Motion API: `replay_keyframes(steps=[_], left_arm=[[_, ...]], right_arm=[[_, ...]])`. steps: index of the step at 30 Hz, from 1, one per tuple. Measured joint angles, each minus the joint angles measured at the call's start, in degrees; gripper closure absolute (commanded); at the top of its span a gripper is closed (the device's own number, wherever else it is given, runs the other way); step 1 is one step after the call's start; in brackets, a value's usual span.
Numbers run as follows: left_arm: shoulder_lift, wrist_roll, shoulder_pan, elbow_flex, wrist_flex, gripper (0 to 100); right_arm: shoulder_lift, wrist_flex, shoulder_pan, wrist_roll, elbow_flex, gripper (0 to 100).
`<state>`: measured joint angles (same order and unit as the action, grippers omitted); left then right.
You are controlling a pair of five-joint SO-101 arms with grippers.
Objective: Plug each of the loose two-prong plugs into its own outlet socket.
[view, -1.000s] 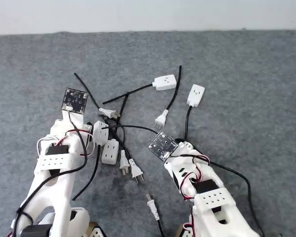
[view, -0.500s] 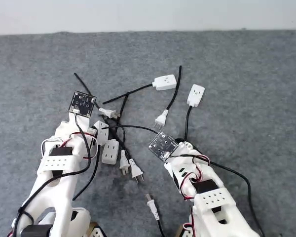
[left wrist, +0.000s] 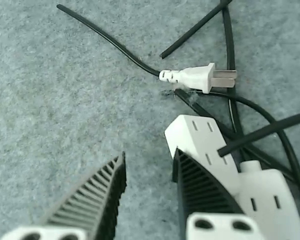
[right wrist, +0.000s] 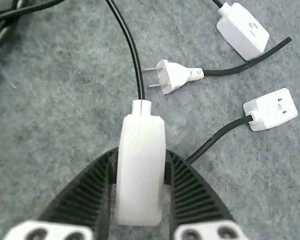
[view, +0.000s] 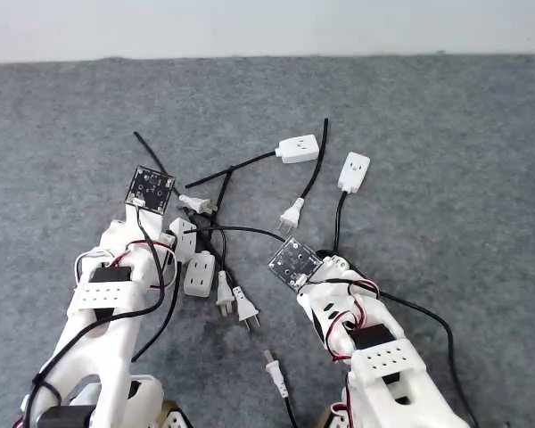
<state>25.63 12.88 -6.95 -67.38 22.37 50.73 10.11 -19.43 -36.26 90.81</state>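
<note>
My left gripper (left wrist: 149,157) is open just above the grey mat, and one finger (left wrist: 200,192) rests against a white outlet socket (left wrist: 202,142). A loose white two-prong plug (left wrist: 197,78) lies a short way beyond the fingertips, prongs pointing away from its black cord. My right gripper (right wrist: 140,155) is shut on a white outlet socket block (right wrist: 140,175), held on edge with its cord leading away. Beyond it lies another plug (right wrist: 172,75). In the high view, more plugs (view: 223,294) (view: 245,308) (view: 275,374) lie between the two arms.
Two free white sockets (view: 297,148) (view: 353,172) lie at the back right on black cords. A second socket (view: 199,274) lies beside the left arm (view: 107,294). Black cords cross in a tangle at the middle of the mat (view: 446,116). The mat's right and far parts are bare.
The left arm's wrist has swung a little to the right, closer to the sockets and the nearby plug. The right arm has kept still with its socket block.
</note>
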Motion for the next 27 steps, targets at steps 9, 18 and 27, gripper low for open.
replay_keyframes(steps=[9,18,27], left_arm=[[0.0,0.0,0.0,0.0,0.0,84],[0.0,0.0,0.0,0.0,0.0,84],[0.0,0.0,0.0,0.0,0.0,84]], right_arm=[[0.0,0.0,0.0,0.0,0.0,98.3],[0.0,0.0,1.49,0.0,0.0,98.3],[0.0,0.0,1.49,0.0,0.0,98.3]])
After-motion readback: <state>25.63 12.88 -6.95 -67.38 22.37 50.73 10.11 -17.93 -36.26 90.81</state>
